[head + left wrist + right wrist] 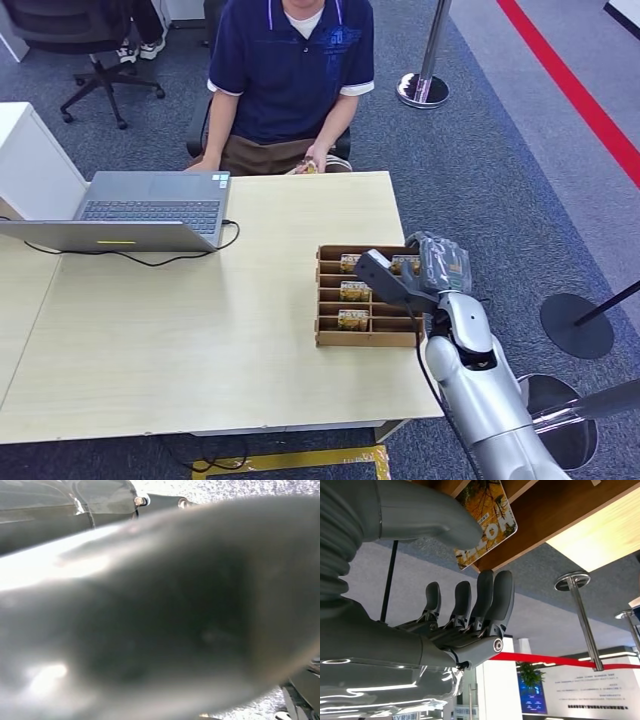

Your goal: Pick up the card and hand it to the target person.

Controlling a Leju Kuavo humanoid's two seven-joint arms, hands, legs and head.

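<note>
Right hand [389, 277]: over the slotted tray [326, 335], thumb and fingers apart, empty.
Card [490, 517]: upright in the tray, beside the thumb.
Risk: fingers closing beside the card would miss it.
Left hand: cannot tell.

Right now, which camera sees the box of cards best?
The head view: the whole brown box sits on the table, its slots and cards clear. The right wrist view catches just one card close up. The left wrist view is blurry grey.

Person's face [290, 60] cut off above; left wrist view blurred by a close grey surface [158, 610].
</note>
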